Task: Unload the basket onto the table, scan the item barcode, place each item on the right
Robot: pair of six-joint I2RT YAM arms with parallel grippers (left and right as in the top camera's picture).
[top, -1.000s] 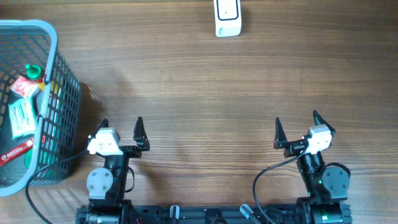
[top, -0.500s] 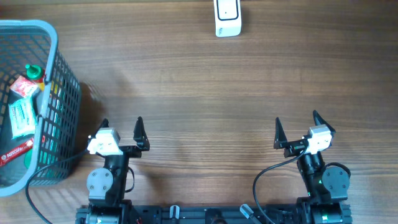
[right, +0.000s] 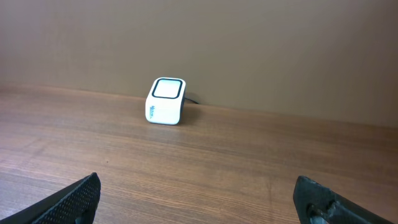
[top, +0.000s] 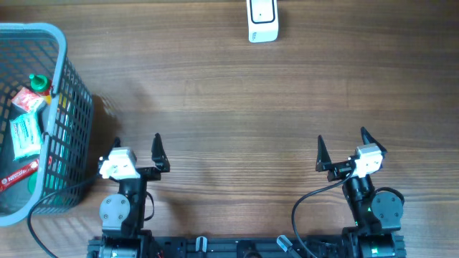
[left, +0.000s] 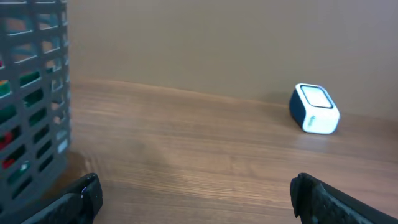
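The white barcode scanner with a dark blue window stands at the far middle edge of the table, and shows as the scanner and the scanner in the wrist views. Several items lie in the grey basket at the left: a green-and-white box, a red-and-white packet, a green-capped bottle and a red tube. My left gripper is open and empty beside the basket. My right gripper is open and empty near the front right.
The basket's mesh wall rises close on the left of my left gripper. A plain brown wall stands behind the table's far edge. Bare wood tabletop lies between the grippers and the scanner.
My left gripper has shifted slightly to the left, toward the basket. The right arm, the scanner and the basket items are as before.
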